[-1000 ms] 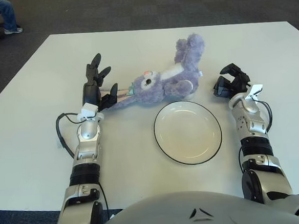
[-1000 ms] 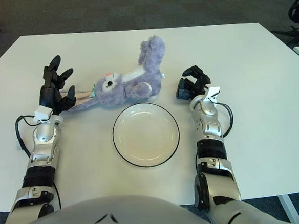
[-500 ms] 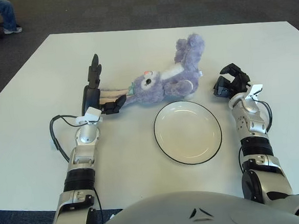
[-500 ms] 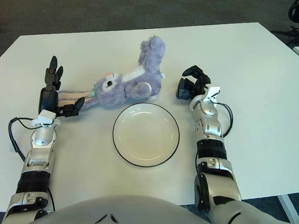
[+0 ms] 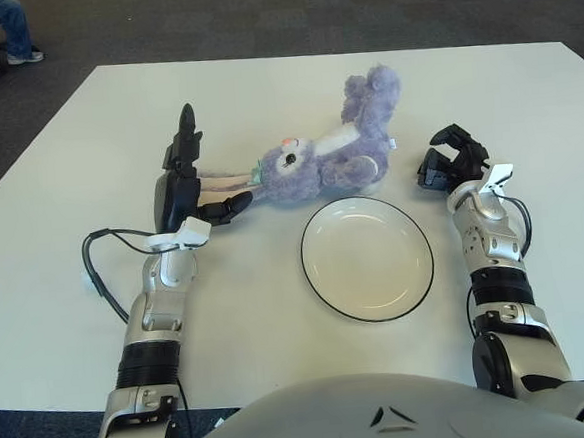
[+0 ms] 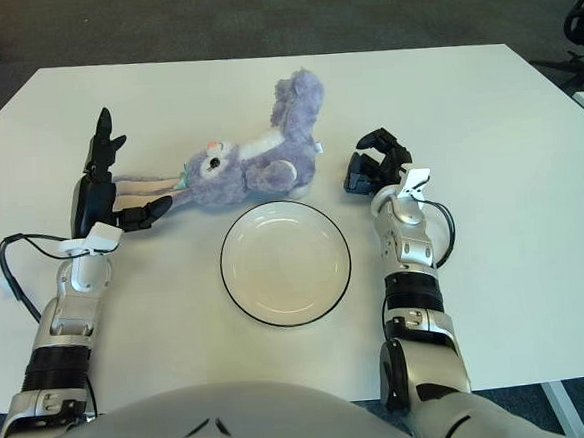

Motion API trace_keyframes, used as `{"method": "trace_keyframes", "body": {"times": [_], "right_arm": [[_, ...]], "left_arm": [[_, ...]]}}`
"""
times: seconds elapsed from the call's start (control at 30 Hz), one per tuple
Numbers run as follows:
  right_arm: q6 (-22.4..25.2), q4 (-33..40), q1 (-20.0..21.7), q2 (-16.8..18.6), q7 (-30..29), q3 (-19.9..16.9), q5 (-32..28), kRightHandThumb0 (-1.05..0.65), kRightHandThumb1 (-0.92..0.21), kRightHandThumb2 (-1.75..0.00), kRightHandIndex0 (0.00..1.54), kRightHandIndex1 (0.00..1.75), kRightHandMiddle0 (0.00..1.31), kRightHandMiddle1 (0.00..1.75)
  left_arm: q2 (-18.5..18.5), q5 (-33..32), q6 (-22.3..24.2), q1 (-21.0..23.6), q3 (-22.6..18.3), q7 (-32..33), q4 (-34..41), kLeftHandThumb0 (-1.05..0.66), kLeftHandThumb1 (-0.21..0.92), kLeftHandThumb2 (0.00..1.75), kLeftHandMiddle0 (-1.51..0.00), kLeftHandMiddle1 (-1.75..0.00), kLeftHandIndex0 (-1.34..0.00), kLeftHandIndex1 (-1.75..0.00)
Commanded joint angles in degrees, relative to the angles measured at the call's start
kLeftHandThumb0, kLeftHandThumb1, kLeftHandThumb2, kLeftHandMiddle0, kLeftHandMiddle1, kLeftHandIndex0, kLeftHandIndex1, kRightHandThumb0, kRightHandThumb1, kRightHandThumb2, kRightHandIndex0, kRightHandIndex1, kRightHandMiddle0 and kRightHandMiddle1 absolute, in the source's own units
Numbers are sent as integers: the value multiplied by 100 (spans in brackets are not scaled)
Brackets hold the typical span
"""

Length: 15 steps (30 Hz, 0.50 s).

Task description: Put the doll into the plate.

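Purple plush rabbit doll (image 5: 323, 162) lying on the white table (image 5: 68, 164), just behind the empty black-rimmed white plate (image 5: 367, 258).

The doll lies on its side, its long pale ears stretched toward the robot's left. The left hand (image 5: 187, 181) is at those ears with its long fingers extended past them and its thumb curled beneath, apparently not yet clamped. The right hand (image 5: 446, 158), fingers curled on nothing, shows just right of the doll. A pinch on the thin ears alone looks risky: the heavy body could dangle, swing, slip free, or drag and nudge the plate.
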<state>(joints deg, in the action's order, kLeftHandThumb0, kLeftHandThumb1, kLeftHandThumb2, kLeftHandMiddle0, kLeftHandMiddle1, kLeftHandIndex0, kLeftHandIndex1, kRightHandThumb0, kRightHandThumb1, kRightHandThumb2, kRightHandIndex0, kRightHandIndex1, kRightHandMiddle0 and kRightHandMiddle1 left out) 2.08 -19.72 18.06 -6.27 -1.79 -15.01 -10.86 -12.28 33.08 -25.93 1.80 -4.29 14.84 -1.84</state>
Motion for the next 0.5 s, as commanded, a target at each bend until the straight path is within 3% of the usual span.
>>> {"method": "trace_keyframes", "body": {"times": [0.0, 0.17, 0.47], "right_arm": [[158, -45, -131, 16, -26, -16, -15, -1, 1, -169, 85, 174, 63, 175], [201, -9, -128, 8, -25, -8, -5, -1, 1, -169, 85, 174, 63, 175], [237, 20, -126, 11, -44, 3, 30, -1, 0, -168, 84, 174, 62, 175]], "left_arm": [[-196, 540, 244, -91, 78, 179, 326, -91, 79, 40, -4, -70, 0, 0], [-323, 1017, 524, -176, 192, 204, 665, -103, 90, 45, -4, -64, 0, 0], [-510, 1318, 817, -306, 408, 28, 1196, -105, 92, 64, -7, -72, 0, 0]]}}
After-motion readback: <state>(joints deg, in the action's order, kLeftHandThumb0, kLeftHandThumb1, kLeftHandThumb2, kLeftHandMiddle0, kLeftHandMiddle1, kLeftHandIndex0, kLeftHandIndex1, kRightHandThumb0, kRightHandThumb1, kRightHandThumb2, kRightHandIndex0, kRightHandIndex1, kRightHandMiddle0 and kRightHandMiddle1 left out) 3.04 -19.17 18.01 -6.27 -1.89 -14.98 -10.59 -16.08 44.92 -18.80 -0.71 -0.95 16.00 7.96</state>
